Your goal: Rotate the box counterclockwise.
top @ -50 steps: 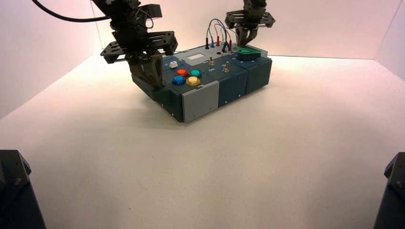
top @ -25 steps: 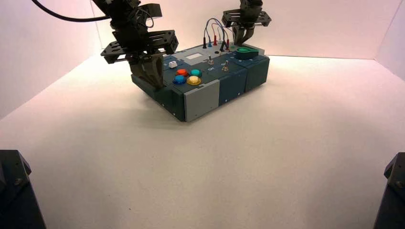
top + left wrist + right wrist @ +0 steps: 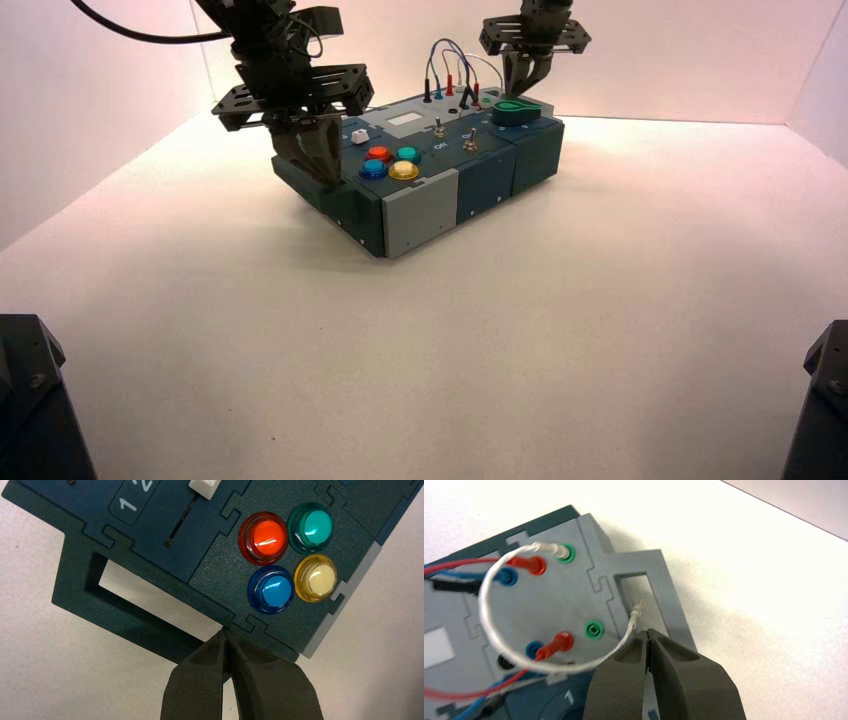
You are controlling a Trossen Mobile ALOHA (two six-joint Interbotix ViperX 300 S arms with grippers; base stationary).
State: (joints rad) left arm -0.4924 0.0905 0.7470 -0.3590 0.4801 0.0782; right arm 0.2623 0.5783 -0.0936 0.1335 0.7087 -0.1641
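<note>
Dark-blue and grey box (image 3: 425, 175) sitting on the white bench (image 3: 500, 330), turned at an angle, toward the far side of the bench near the back wall. Left hand (image 3: 226, 636) down at the box's left end, fingers (image 3: 197, 680) pressed together with nothing between them, tips touching the dark-blue edge beside the end handle (image 3: 95, 587). Near those tips on the box top, four round buttons: red (image 3: 263, 538), teal (image 3: 311, 526), blue (image 3: 271, 589), yellow (image 3: 315, 578), clustered in a square. White slider cap (image 3: 204, 488) just beyond the red button, on a slot next to the printed numbers 1 and 2. Right hand (image 3: 650, 639) raised above the box's far right corner, fingers (image 3: 694, 680) closed tight, empty, tips over the grey handle opening (image 3: 644, 600). White wire (image 3: 489, 610) looping across the grey panel, one plug in a green socket (image 3: 566, 553), the other end (image 3: 636, 611) loose just beside the right hand's tips. Red plugs (image 3: 555, 644) and blue sockets (image 3: 508, 577) nearby on the same panel. Green knob (image 3: 516, 108) below the right hand in the high view.
</note>
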